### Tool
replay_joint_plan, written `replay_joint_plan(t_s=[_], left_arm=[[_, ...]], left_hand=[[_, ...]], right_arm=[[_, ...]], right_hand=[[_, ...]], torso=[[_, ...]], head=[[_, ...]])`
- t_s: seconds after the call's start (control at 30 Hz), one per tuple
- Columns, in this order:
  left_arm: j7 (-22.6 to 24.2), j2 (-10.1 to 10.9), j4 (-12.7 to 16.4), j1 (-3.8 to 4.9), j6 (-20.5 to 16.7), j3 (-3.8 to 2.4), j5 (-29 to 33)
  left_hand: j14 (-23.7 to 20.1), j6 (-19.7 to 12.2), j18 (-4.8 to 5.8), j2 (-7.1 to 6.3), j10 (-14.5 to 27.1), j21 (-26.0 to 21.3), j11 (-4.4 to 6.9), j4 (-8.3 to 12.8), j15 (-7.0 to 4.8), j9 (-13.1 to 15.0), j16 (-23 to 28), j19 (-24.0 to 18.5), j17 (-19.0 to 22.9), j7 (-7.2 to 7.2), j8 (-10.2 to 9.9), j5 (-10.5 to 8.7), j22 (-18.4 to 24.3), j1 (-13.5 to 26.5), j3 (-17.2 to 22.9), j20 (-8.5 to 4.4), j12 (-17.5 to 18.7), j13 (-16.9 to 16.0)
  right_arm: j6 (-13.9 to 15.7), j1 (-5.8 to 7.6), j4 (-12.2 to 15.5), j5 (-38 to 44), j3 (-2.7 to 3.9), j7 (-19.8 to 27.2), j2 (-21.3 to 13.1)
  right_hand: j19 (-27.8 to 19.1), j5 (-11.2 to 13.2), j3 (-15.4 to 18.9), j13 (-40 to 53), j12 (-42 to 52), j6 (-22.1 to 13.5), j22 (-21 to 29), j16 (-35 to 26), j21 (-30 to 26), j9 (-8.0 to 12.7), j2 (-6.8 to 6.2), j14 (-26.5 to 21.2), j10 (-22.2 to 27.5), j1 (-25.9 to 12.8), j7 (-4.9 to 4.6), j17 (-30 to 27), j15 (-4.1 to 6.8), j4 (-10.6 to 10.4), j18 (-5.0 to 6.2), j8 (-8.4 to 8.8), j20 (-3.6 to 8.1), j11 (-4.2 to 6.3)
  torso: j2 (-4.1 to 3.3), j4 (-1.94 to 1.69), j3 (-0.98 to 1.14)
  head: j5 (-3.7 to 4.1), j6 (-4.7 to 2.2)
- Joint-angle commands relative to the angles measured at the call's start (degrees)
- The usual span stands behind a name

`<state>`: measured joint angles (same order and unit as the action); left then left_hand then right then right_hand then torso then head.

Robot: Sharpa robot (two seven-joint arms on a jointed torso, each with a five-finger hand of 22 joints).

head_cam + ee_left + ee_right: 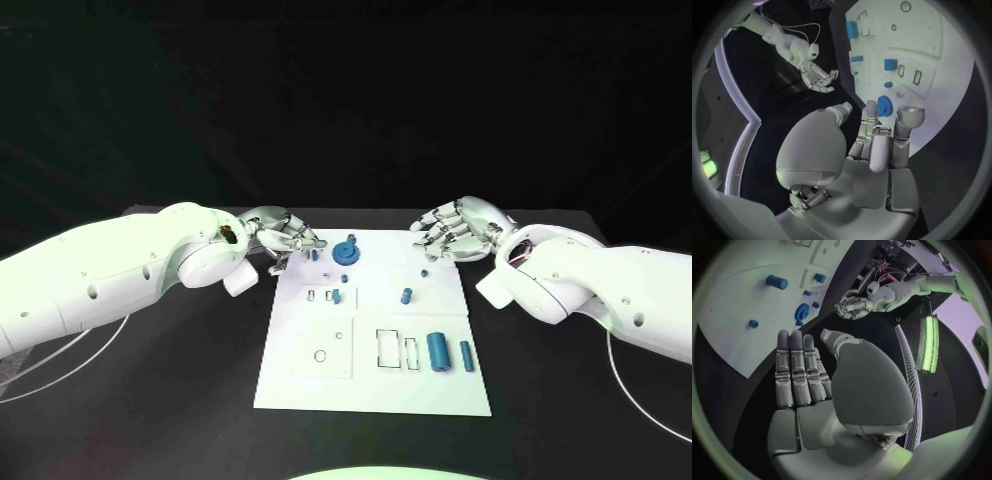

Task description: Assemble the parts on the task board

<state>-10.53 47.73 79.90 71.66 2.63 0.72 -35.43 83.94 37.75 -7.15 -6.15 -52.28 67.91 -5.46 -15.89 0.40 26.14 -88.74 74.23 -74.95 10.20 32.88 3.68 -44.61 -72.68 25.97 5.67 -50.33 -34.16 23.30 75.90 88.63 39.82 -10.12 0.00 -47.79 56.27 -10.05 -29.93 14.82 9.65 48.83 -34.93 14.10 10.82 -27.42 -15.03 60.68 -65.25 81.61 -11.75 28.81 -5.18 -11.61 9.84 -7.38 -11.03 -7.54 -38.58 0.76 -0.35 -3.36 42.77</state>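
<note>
1. Black table: white task board at centre, long axis running away from the robot.
2. Blue cylinders, near right, lying along the board's length.
3. Round blue part, far end.
4. Left hand: far left corner, fingers loosely curled, empty.
5. Right hand: far right corner, fingers straight, empty.

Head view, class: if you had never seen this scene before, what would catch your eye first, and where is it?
The white task board glows against the black table, running down the middle. Small blue parts dot it: a round blue part near its far edge and two blue cylinders near its right side. Above the far corners hover the silver left hand and right hand, neither holding anything.
</note>
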Motion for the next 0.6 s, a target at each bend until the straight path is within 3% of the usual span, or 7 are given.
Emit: replay_joint_plan(t_s=[0.03,0.1,0.23,0.4,0.47,0.5,0.6], left_arm=[[-6.72,-1.09,-0.29,0.31,7.62,0.13,-5.96],[-7.61,-1.62,-0.3,0.47,8.42,0.42,-7.29],[-10.17,-2.72,-0.07,0.82,9.54,1.02,-10.93],[-13.27,-3.92,0.29,1.07,9.98,1.42,-14.47],[-14.64,-4.62,0.23,1.25,10.29,1.65,-15.32],[-15.08,-4.9,0.16,1.34,10.36,1.74,-15.53],[-16.28,-5.97,-0.24,1.7,10.96,2.03,-15.99]], left_hand=[[5.27,-0.63,-0.42,-0.06,0.63,-0.57,0.02,-0.01,0.51,-0.23,-0.09,0.55,-12.93,0.13,-0.26,-0.34,0.4,-0.69,0.48,0.12,0.68,0.51],[2.7,-2.08,2.86,-0.39,3.85,9.96,-0.52,-0.05,1.07,-0.57,3.09,8.11,-7.91,0.44,-0.55,-0.36,-19.52,-1.0,0.99,0.51,2.85,1.58],[1.19,-0.08,4.76,-0.55,1.58,16.36,-0.33,-0.54,1.13,-0.47,4.5,11.4,-6.26,0.09,1.53,-0.29,-31.72,0.81,0.28,0.89,0.76,1.12],[2.77,2.64,6.08,0.68,-1.41,19.95,0.92,-0.76,0.13,1.01,3.21,13.7,-8.09,-1.19,5.7,-0.35,-39.6,5.12,-1.5,0.3,-5.05,-1.76],[4.54,3.53,6.17,1.15,-4.5,20.26,1.66,-0.85,-0.55,1.89,0.98,13.87,-11.43,-2.03,7.38,-0.4,-40.22,7.42,-2.69,-0.3,-9.38,-6.05],[4.88,3.86,6.08,1.4,-7.02,20.12,1.99,-0.87,-0.84,2.35,0.54,13.66,-12.14,-2.39,8.15,-0.39,-39.76,8.64,-3.4,-0.49,-12.29,-9.74],[5.06,4.07,6.08,1.58,-9.28,20.15,2.36,-0.89,-1.18,2.97,0.32,13.64,-12.49,-2.77,9.05,-0.41,-39.8,9.58,-4.23,-0.77,-15.04,-13.31]], right_arm=[[-2.84,0.1,-1.42,-9.31,0.02,5.02,-0.35],[-2.68,0.14,-2.19,-10.36,0.02,6.24,-0.45],[-1.26,0.19,-3.28,-11.26,0.01,8.01,-0.65],[0.24,0.22,-4.02,-10.47,0.01,8.27,-0.81],[0.59,0.23,-4.31,-9.72,0.01,8.1,-0.86],[0.69,0.24,-4.42,-9.49,0.01,8.03,-0.88],[0.81,0.26,-4.77,-8.82,0.01,7.75,-0.91]], right_hand=[[1.54,-0.02,-1.45,-5.54,-4.36,-0.26,7.27,-5.01,-5.23,0.17,0.45,-2.0,0.2,-1.63,-0.58,-4.33,-1.31,2.09,0.8,0.68,-1.19,-0.98],[4.62,-0.31,-1.9,-7.18,-5.12,-0.19,9.22,-5.46,-5.36,0.18,0.84,-0.73,-0.44,-1.54,-0.45,-5.5,-0.85,3.45,0.82,0.84,-0.73,-0.99],[16.26,-0.31,0.02,-7.75,-3.28,2.2,7.56,-1.0,0.91,-0.07,1.66,10.22,-6.64,-1.68,0.96,-4.11,2.72,6.36,0.69,0.01,3.33,1.34],[19.71,-0.15,1.46,-6.03,-0.38,4.44,3.92,3.76,6.19,-0.04,1.79,17.87,-12.18,-2.7,2.4,0.15,4.96,8.34,0.44,-0.55,5.06,3.33],[22.4,-0.82,1.33,2.86,7.2,5.69,-15.66,18.19,29.12,-0.17,1.39,17.53,-9.36,-4.45,2.8,15.01,7.0,9.33,-2.41,-1.2,6.75,4.53],[22.04,-0.56,1.26,7.18,11.62,4.79,-22.26,24.34,36.56,-0.02,1.0,17.01,-9.48,-4.66,3.49,20.71,5.97,9.91,-3.05,-0.87,7.12,4.72],[20.91,-0.57,0.15,18.84,21.95,4.27,-33.36,38.66,48.77,-0.13,1.25,17.2,-5.03,-6.22,3.34,33.02,6.0,10.19,-4.08,-1.33,6.41,4.32]], torso=[[0.39,0.03,0.1],[0.44,0.06,0.1],[0.36,-0.04,0.06],[0.25,-0.02,0.09],[0.22,0.0,0.08],[0.2,0.05,0.08],[0.2,0.1,0.08]], head=[[-0.14,0.24],[-0.22,0.29],[-0.3,0.34],[-0.47,0.39],[-0.52,0.44],[-0.58,0.45],[-0.67,0.55]])
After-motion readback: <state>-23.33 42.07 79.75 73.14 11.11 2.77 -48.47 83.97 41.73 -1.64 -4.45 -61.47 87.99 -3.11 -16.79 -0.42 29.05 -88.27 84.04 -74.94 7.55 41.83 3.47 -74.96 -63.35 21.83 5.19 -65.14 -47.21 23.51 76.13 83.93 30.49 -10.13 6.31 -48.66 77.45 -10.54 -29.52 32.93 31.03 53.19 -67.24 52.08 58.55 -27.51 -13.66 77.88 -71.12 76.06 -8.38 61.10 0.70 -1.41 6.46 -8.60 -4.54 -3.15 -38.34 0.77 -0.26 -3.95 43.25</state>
